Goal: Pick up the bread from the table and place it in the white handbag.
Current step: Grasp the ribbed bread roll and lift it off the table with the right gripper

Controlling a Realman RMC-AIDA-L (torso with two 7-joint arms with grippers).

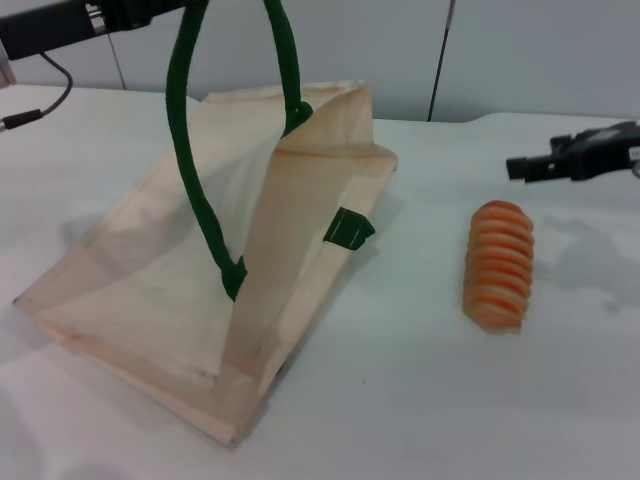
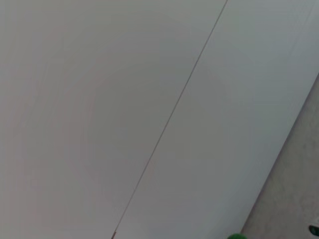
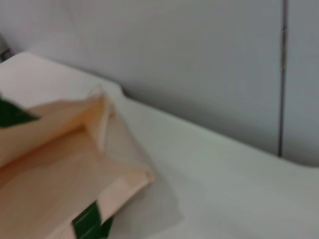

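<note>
The bread, a small ridged orange-tan loaf, lies on the white table to the right of the white handbag. The bag stands propped open, its green rope handle pulled up taut to the top edge, where my left gripper holds it. A sliver of green handle shows in the left wrist view. My right gripper hovers above the table just beyond the bread, apart from it. The right wrist view shows the bag's rim and the table, not the bread.
A grey panelled wall runs behind the table. A black cable lies at the far left. A green tab sticks out from the bag's side facing the bread. Bare tabletop lies between bag and bread.
</note>
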